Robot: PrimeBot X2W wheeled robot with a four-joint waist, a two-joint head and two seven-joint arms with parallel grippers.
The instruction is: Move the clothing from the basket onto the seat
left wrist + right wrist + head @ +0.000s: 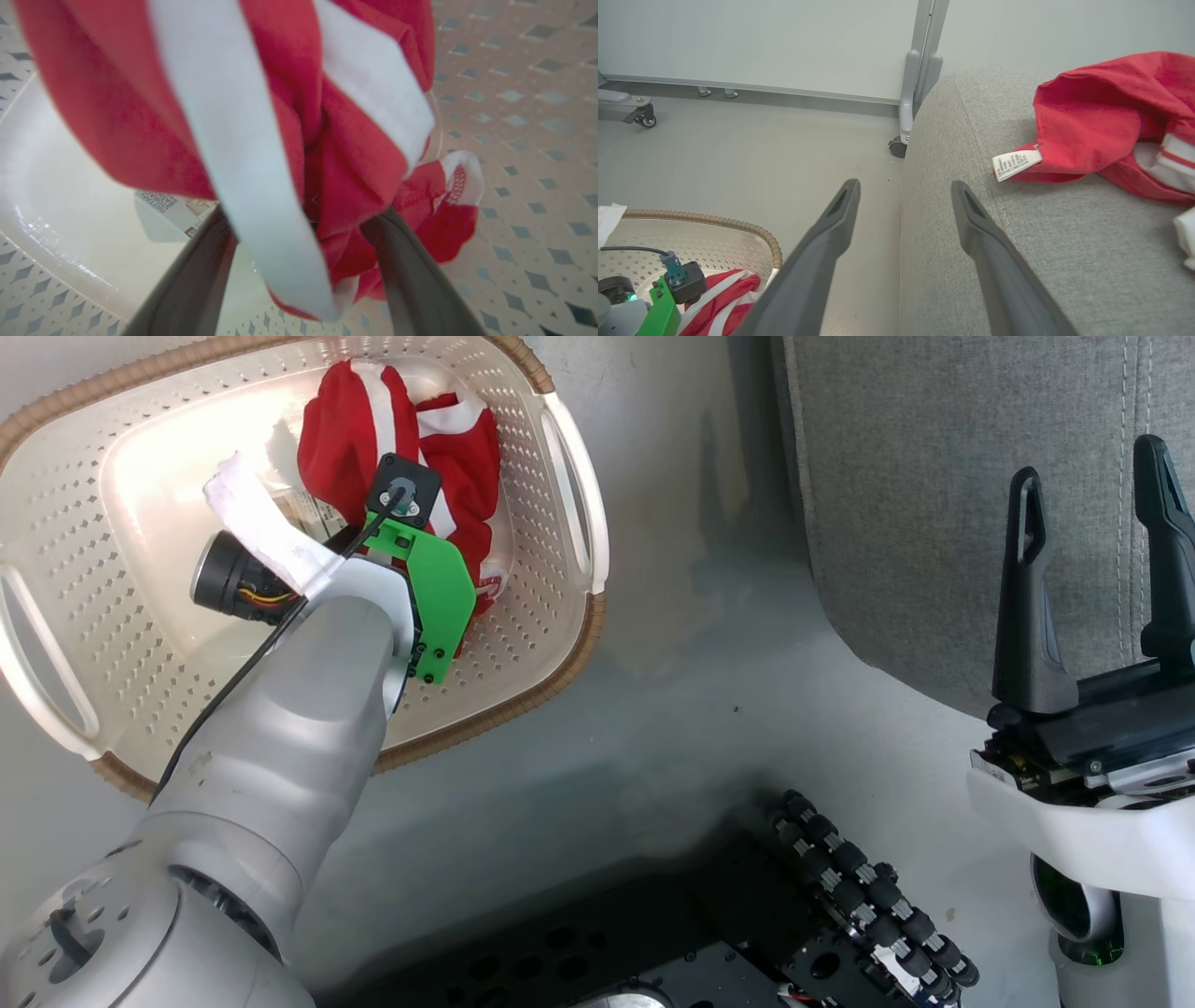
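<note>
Head view, basket: the basket point(112, 569) stands on the floor point(700, 709) at the upper left, well apart from the seat point(934, 476) at the upper right.
Head view, bunched red garment: the bunched red garment point(448, 457) lies crumpled inside the basket, toward its right wall. Its long axis runs up and down this view, leaning to the lower right, and the white stripes follow that line.
Head view, left forearm: my left forearm point(308, 709) comes in from the lower left, and its wrist covers the garment's lower end and my fingers.
Head view, right claw: my right claw point(1089, 462) points up the view at the right, in front of the seat. Its fingers are apart and hold nothing.
Left wrist view, left claw: my left claw point(299, 219) is spread wide, one finger on each side of the cloth. Fabric lies between them, but they are not pinching it.
Left wrist view, garment: the broad white stripe slants from the upper left down to the bottom centre, and a small hem lobe points right.
Left wrist view, label sticker: the label sticker point(168, 210) is on the basket bottom, just beside my left-hand finger and partly under the cloth.
Right wrist view, right claw: it is wide open and empty, with one finger over the floor and the other over the seat's edge.
Right wrist view, spread red garment: the spread red garment point(1092, 121) lies on the seat at the right. Its long axis runs across the view and off the right edge.
Right wrist view, white tag: the white tag point(1015, 164) sticks out from the garment's left end and points left.
</note>
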